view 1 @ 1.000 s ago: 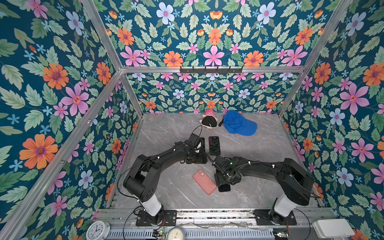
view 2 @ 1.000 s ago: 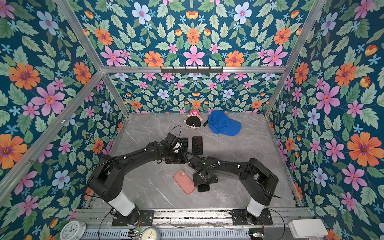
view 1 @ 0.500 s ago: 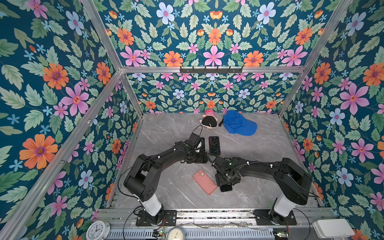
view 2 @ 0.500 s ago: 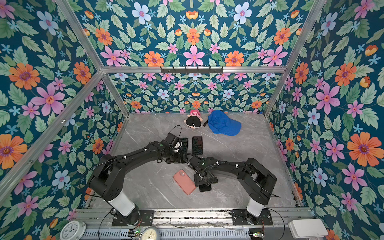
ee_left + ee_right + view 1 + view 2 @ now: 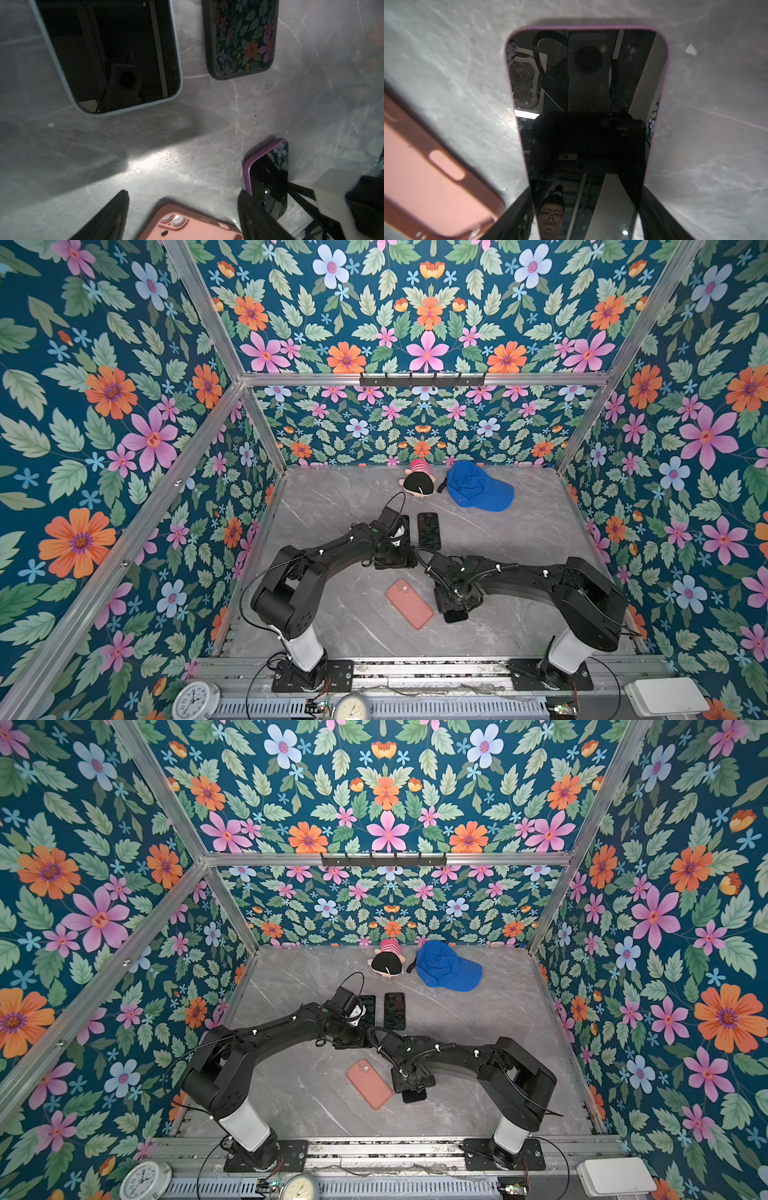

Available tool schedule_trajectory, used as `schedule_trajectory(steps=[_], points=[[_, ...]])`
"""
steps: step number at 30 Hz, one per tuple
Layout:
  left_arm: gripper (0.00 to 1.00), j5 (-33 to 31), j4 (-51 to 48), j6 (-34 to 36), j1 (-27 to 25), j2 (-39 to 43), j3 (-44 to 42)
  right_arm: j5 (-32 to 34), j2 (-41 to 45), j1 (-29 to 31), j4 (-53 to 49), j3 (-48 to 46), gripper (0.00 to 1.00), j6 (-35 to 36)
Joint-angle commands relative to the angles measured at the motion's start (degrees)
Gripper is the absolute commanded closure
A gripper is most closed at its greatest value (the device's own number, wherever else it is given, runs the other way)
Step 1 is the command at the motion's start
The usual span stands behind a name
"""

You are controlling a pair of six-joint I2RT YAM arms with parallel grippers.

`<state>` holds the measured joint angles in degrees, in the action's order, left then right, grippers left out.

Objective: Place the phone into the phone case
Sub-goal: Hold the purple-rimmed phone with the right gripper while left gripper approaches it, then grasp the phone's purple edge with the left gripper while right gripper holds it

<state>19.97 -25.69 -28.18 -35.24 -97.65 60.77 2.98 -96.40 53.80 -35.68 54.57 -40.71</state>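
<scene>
The phone (image 5: 583, 83) is dark-screened with a purple rim and lies flat on the grey marble table. In both top views only its near end (image 5: 456, 617) (image 5: 414, 1096) shows from under my right gripper (image 5: 455, 605). The right gripper (image 5: 585, 189) straddles it, fingertips right at its long edges; whether they press I cannot tell. The salmon-pink phone case (image 5: 409, 603) (image 5: 369, 1083) (image 5: 425, 187) lies open side up just left of the phone. My left gripper (image 5: 395, 562) (image 5: 182, 192) hovers open and empty, and the case's camera end (image 5: 193, 226) shows between its fingers.
Two other phones lie behind the left gripper: one with a light-blue rim (image 5: 108, 52) (image 5: 405, 526), and one in a dark case (image 5: 243, 37) (image 5: 429, 531). A blue cap (image 5: 478, 489) and a plush toy (image 5: 419, 483) sit by the back wall. Floral walls enclose the table.
The right gripper's fingers have drawn in toward the phone's sides. The left arm has moved slightly.
</scene>
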Motion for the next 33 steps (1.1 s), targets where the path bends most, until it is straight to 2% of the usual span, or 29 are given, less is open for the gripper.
schedule_trajectory(steps=[1,13,24,33], points=[[0.17,3.5,0.8,-0.1,0.1,-0.8,0.4,-0.6,0.5,-0.1,1.9,-1.0,0.34,3.1],[0.21,13.6,7.1,-2.4,0.1,-2.3,-1.3,-2.9,4.3,-2.4,6.5,-3.2,0.39,8.6],[0.28,26.6,26.9,-9.4,0.4,-4.5,-7.9,-4.9,7.6,-4.5,10.5,-6.7,0.40,10.0],[0.38,30.8,38.5,-13.9,0.7,-6.5,-12.3,-5.5,8.2,-5.0,11.9,-7.6,0.40,10.2]])
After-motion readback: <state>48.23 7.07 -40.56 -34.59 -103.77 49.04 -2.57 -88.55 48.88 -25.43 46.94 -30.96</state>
